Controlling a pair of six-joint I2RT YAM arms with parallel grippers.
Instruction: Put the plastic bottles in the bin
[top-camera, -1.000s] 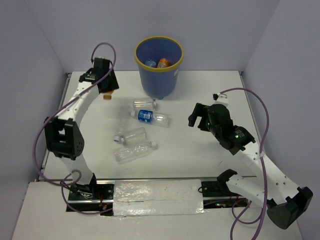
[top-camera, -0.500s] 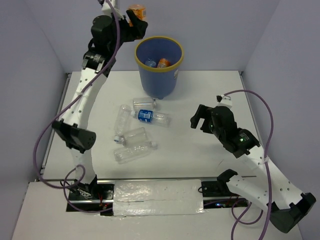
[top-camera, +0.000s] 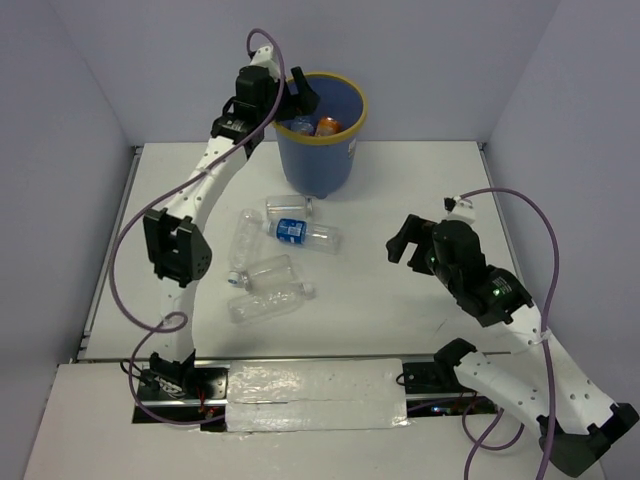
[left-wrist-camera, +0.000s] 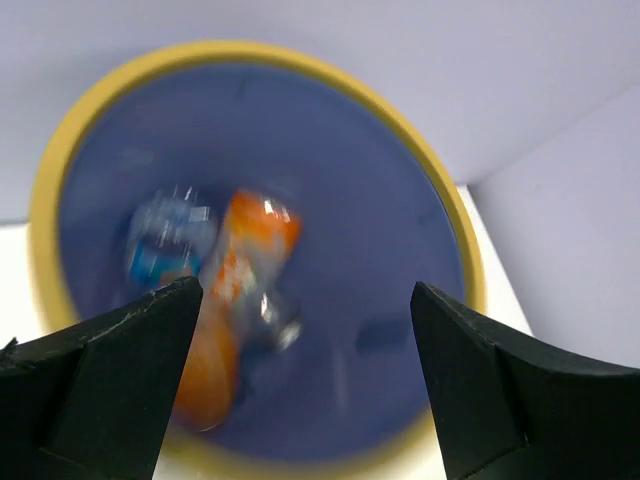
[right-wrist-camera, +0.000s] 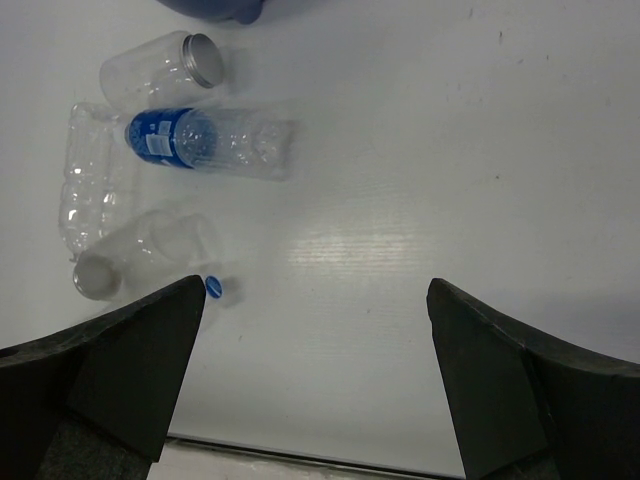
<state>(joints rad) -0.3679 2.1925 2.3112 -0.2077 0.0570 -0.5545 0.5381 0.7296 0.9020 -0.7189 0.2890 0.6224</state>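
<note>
The dark blue bin (top-camera: 322, 165) with a yellow rim stands at the back of the table. My left gripper (top-camera: 298, 97) hangs open and empty over its left rim. In the left wrist view the gripper (left-wrist-camera: 305, 292) looks down into the bin (left-wrist-camera: 452, 215). There I see a blurred orange bottle (left-wrist-camera: 236, 290) and a blue-labelled bottle (left-wrist-camera: 160, 245) inside. Several clear bottles lie on the table, one with a blue label (top-camera: 298, 234). My right gripper (top-camera: 405, 241) is open and empty to their right. The right wrist view (right-wrist-camera: 316, 290) also shows the blue-labelled bottle (right-wrist-camera: 205, 140).
A clear bottle (top-camera: 289, 208) lies just in front of the bin. Two more clear bottles (top-camera: 262, 272) (top-camera: 265, 305) lie nearer the left arm. A blue cap (right-wrist-camera: 214, 288) is on a clear bottle on the table. Grey walls close in the table on three sides.
My left gripper lifted an orange bottle higher, carried it right over the bin and opened. The bottle is no longer in its jaws. My right arm shifted slightly.
</note>
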